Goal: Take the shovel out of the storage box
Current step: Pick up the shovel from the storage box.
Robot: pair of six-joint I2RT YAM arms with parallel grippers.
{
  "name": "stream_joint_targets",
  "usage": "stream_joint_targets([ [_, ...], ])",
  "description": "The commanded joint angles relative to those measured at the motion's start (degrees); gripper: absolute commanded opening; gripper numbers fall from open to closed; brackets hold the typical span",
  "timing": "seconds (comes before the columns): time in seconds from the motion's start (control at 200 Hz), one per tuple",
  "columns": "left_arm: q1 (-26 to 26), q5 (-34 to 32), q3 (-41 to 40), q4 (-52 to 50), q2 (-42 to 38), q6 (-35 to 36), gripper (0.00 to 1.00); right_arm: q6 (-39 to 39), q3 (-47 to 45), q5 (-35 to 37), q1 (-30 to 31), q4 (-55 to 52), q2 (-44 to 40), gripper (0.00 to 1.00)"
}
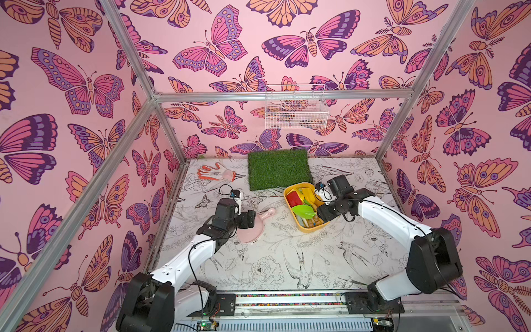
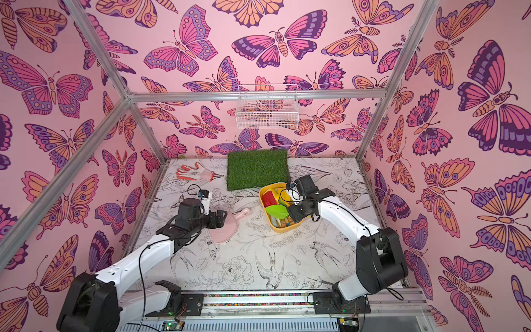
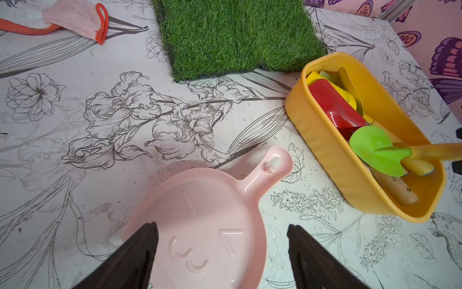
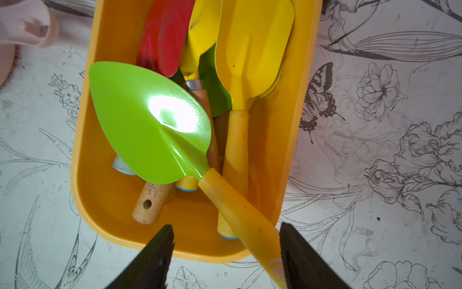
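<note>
On the counter [image 1: 287, 258], just beside the near right corner of the grass mat [image 1: 278, 169]: storage box [image 3: 325, 155], lying flat, loaded with several hand tools. Toward the left arm, apart from the box: pink dustpan [image 3: 200, 212].

Inside the box, topmost: green shovel [image 4: 147, 120], blade over a red trowel [image 4: 162, 32] and beside a yellow spade [image 4: 252, 50], handle slanting out across the box rim. Judged to be the target, being the tool addressed.

Right claw [image 4: 226, 225]: spread, straddling that handle outside the rim. Handle close against one jaw, clear gap to the opposite jaw, so not clamped.

Left claw [image 3: 221, 225]: spread over the dustpan, grasping nothing.

Progress: approach and alignment apparently done. Grasp, lift and removal outstanding. Blade not yet out of the box. Close on the handle before lifting, and expect neighbouring tools to shift.
</note>
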Motion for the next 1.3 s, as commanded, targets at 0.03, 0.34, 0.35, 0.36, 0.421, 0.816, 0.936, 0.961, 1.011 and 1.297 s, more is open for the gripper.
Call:
stream_joint_targets([
  [0.03, -0.4, 0.7, 1.2, -0.9, -0.1, 1.1, 0.87, -5.2, 1.7, -0.5, 0.5, -2.2, 1.2, 0.64],
  [0.34, -0.4, 0.7, 1.3, -0.9, 0.7, 1.1, 0.87, -8.9, 4.1, 0.8, 1.3, -1.9, 5.1, 0.52],
  [0.35, -0.4, 0.7, 1.4, -0.9, 0.8, 1.1, 0.87, -9.0, 4.2, 0.8, 1.3, -2.0, 5.4, 0.53],
  [0.36, -0.4, 0.7, 1.3, -0.9, 0.8, 1.1, 0.87, -9.0, 4.3, 0.7, 1.3, -2.0, 5.6, 0.53],
  [0.421, -0.5, 0.4, 1.4, -0.9, 1.0, 1.3, 0.87, -9.9, 5.0, 0.5, 1.4, -2.3, 6.9, 0.53],
  [0.816, -0.5, 0.0, 1.4, -0.9, 1.0, 1.8, 0.87, -12.2, 7.1, -1.3, 1.3, -4.7, 11.3, 0.42],
  [0.936, -0.5, 0.1, 1.4, -1.0, 1.1, 1.6, 0.87, -12.1, 6.7, -1.5, 1.4, -5.0, 10.3, 0.33],
  [0.961, -0.5, 0.1, 1.4, -1.0, 1.1, 1.7, 0.87, -12.0, 6.4, -1.6, 1.4, -4.9, 9.9, 0.31],
  [1.011, -0.5, 0.2, 1.4, -1.1, 1.1, 1.6, 0.87, -11.6, 5.8, -1.7, 1.5, -4.6, 8.7, 0.27],
  [1.297, -0.5, 1.3, 1.9, -1.3, 1.3, 0.9, 0.86, -5.4, 0.9, -0.7, 2.2, 0.2, -2.1, 0.19],
])
